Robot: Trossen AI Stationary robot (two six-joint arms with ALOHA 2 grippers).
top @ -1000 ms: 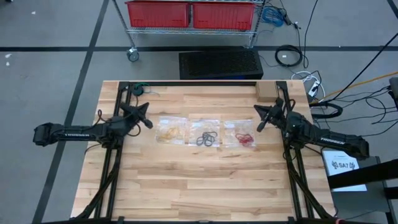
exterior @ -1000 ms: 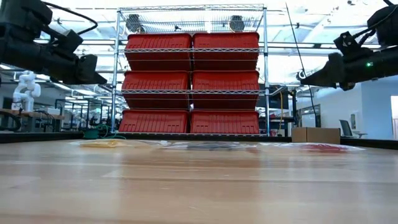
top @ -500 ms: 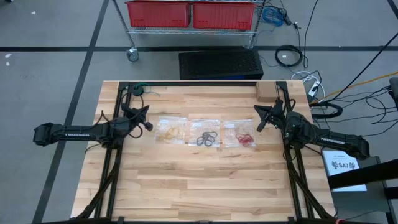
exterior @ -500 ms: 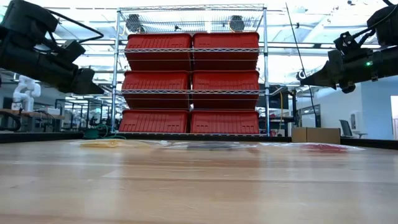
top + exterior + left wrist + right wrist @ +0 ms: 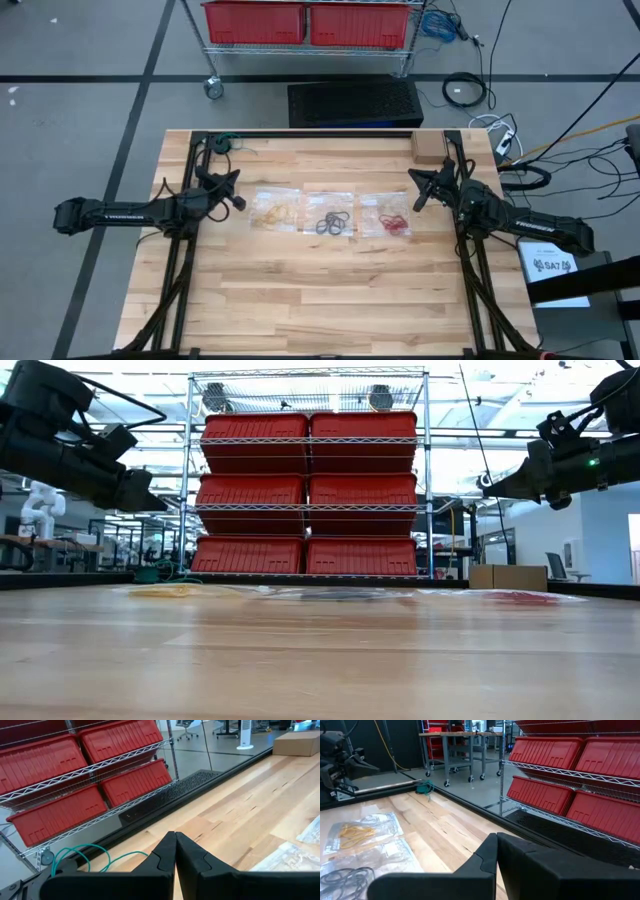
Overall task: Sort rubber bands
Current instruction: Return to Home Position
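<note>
Fingers (image 5: pixel 165 855) together on left gripper (image 5: pixel 236 190), likewise right gripper (image 5: pixel 418 190), both raised, flanking bags (image 5: pixel 322 197). Bagged rubber bands (image 5: pixel 333 222) mid-table: tan left, black centre, red right. Box (image 5: pixel 428 148) far right; sheet (image 5: pixel 548 265) marked "SA7" beyond.

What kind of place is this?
Probably a robot lab or workshop: a wire rack of red bins, cables on the floor, and a wooden table with robot arms.
</note>
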